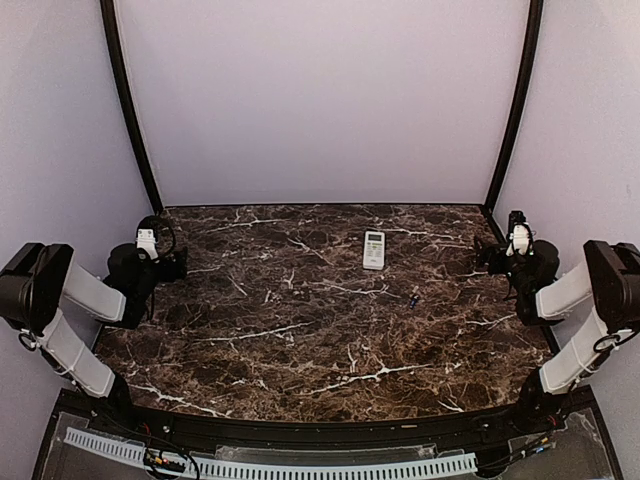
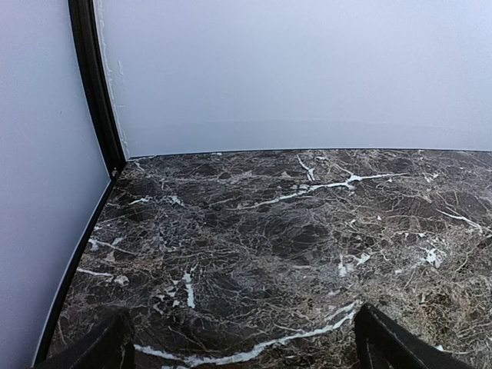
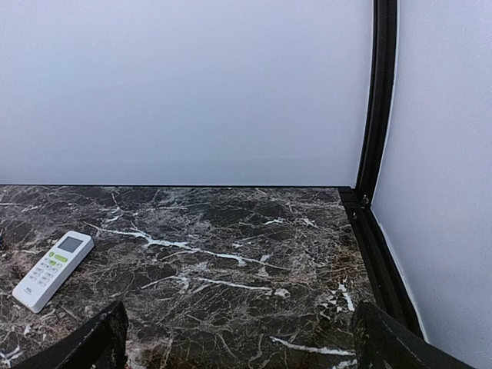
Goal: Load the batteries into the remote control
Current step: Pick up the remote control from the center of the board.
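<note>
Top external: the remote control [image 1: 374, 249] lies on the table [image 1: 250, 330], right of middle.
Its long side runs near to far, screen end far. A battery [image 1: 412, 298] lies near it. The left gripper [image 2: 242, 350] and right gripper [image 3: 246, 346] have their jaws wide apart.

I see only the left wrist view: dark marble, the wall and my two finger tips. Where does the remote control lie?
Observer: The remote control lies a little right of centre, in the far part of the table, outside your view.
Operator: Is it face up?
Observer: Yes. The right wrist view shows its buttons upward and its screen at the far end.
Operator: And the batteries?
Observer: I see one small bluish cylinder, likely a battery, nearer than the remote and to its right, not touching it. I cannot find a second one.
</note>
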`<state>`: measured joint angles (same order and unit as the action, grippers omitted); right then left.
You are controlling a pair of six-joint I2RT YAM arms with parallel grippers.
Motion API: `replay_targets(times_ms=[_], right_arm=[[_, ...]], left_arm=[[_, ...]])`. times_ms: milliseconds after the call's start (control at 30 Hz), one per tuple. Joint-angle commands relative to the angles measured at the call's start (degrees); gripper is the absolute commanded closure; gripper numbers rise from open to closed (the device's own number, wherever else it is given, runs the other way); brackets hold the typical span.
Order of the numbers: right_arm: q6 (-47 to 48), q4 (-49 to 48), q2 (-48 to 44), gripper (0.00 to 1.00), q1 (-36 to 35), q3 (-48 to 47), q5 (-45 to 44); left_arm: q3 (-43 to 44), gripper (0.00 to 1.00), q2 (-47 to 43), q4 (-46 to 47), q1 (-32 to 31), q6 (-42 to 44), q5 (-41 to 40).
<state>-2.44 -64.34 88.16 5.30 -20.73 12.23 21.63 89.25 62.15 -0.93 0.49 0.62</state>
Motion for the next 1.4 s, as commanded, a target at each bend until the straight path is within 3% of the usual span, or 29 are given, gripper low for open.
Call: replay_targets(times_ms=[0,133,200,300,367,400,467,567,667,767,933,1067,1367], right_arm=[[0.2,-1.7,0.61,0.01,-0.29,-1.07,0.31],[-0.28,-0.43,-0.08,0.01,-0.29,-1.53,-0.47],[-0.42,6.93,-3.39,0.01,-0.29,-3.63,-1.57],[-2.22,25.71,-9.49,0.01,-0.28,-11.21,-2.45],[-5.89,34.13,-11.53,0.02,-0.29,-17.03,-1.19],[-7.23,37.02,-12.11,0.02,-0.36,-19.01,0.83],[-10.79,41.86,-12.71,0.03,-1.55,-22.88,3.41],[-13.86,48.74,-11.36,0.04,-8.21,-29.81,-1.31],[-14.9,58.94,-5.53,0.05,-18.44,-40.73,-12.78],[-17.63,73.39,4.96,0.06,-25.66,-54.99,-21.16],[-20.56,90.31,24.3,0.05,-34.38,-76.18,-26.71],[-22.68,101.66,37.96,0.01,-37.31,-90.46,-29.12],[-24.17,106.64,50.91,0.02,-39.45,-99.7,-27.78]], left_arm=[[1.15,0.01,0.06,1.29,-0.21,0.82,1.16],[1.28,0.01,0.66,1.81,-0.01,0.71,1.18],[1.14,0.01,0.78,3.23,0.12,0.7,1.5],[2.16,0.01,0.32,1.03,0.14,0.36,0.35],[5.89,0.01,-1.82,-7.15,-0.05,0.0,-3.2],[11.36,0.01,-4.25,-18.98,-0.11,-1.01,-4.42],[18.29,0.01,-6.81,-29.3,-0.12,-1.67,-6.87],[23.62,0.01,-9.25,-34.09,-0.13,0.37,-4.11],[30.65,0.05,-10.74,-44.01,-0.24,-3.43,-2.2],[33.01,0.06,-11.3,-47.09,-0.72,-6.02,0.11],[32.48,0.06,-12.68,-49.04,-3.73,-9.09,1.43],[29.46,0.06,-14.11,-46.13,-5.88,-7.39,0.7],[30.04,0.06,-13.73,-44.83,-7.23,-7.7,3.62]])
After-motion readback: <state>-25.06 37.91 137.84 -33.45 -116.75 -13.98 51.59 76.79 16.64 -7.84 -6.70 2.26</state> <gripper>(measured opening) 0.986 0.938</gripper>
